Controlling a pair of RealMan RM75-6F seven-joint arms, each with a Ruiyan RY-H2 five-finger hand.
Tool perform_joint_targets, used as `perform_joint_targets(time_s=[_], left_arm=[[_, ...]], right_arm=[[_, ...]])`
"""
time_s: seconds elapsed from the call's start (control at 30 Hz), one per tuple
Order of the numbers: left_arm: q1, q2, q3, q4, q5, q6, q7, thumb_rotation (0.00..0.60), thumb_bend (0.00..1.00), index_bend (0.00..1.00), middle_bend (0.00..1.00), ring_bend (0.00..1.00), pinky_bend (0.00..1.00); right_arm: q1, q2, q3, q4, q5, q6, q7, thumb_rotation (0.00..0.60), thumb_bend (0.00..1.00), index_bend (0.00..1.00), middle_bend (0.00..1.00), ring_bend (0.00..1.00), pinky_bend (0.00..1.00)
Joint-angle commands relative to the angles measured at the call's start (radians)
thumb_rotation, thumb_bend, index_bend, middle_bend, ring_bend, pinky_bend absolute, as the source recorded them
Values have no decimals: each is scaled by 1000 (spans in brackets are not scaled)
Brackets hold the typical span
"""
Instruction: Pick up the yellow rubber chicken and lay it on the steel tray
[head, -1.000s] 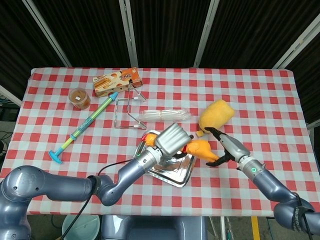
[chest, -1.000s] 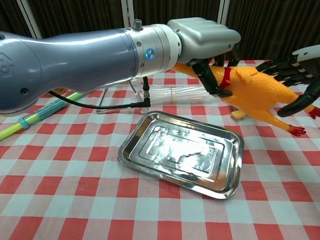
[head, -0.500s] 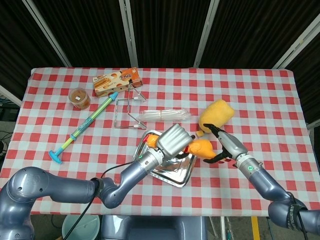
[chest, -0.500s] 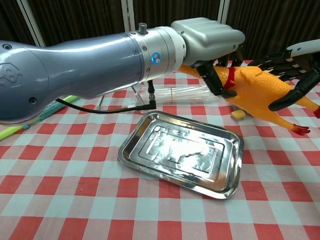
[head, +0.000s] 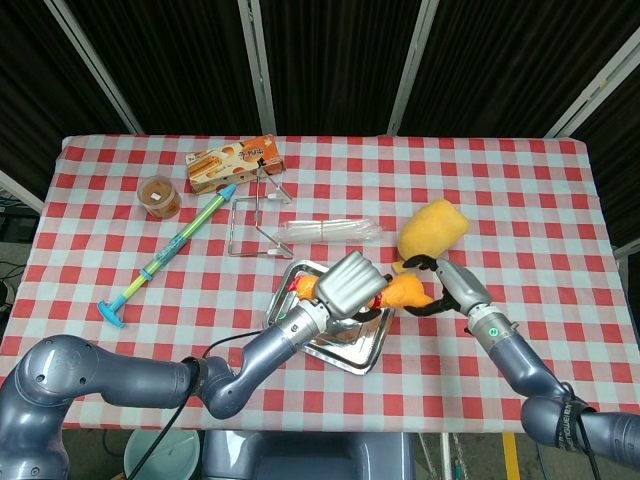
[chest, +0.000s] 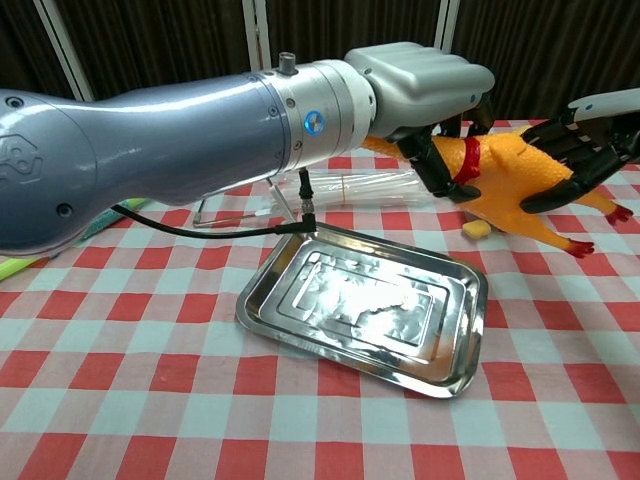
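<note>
The yellow rubber chicken (head: 406, 293) (chest: 515, 178) hangs in the air above the right end of the steel tray (head: 343, 352) (chest: 360, 300). My left hand (head: 352, 283) (chest: 420, 85) grips it at the neck, by the red collar. My right hand (head: 444, 289) (chest: 580, 150) wraps its dark fingers over the chicken's rear, with one finger under the body. The chicken lies roughly level, head to the left, its legs trailing right. The tray lies flat on the checked cloth with nothing in it, partly hidden by my left hand in the head view.
A yellow plush lump (head: 434, 228) lies just behind the chicken. A clear bag of sticks (head: 330, 232) and a wire stand (head: 255, 225) sit behind the tray. Farther left are a toy syringe (head: 170, 252), an orange box (head: 234, 162) and a brown cup (head: 158, 196).
My left hand has shifted a little right and my right hand a little left, toward each other. My right hand's fingers have closed from a spread pose onto the chicken's rear.
</note>
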Motion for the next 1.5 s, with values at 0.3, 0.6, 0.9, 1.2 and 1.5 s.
perform_joint_targets(time_s=[0.3,0.6,0.9,1.2,1.5], left_arm=[[2,-19,0,37,-2,-31,-23,600,627,631,706,638,655],[7,-13,-6,38,0,-45,-44,600,627,631,705,638,655],[22,3,5,15,13,-37,-47,600,622,628,701,638,655],[54,22,20,-3,81,-16,-92,600,609,621,696,636,655],[124,58,68,-21,178,10,-187,600,587,611,684,628,648]], right_arm=[[-8,-20,3,13,8,38,-33,600,751,796,646,643,611],[-23,-34,7,17,-10,67,-47,600,955,996,808,812,805],[-43,15,-3,-13,-77,1,-15,600,742,601,627,555,602],[-63,120,13,6,-245,-193,140,600,132,0,15,0,67],[-121,172,12,74,-392,-171,216,600,105,0,0,0,36]])
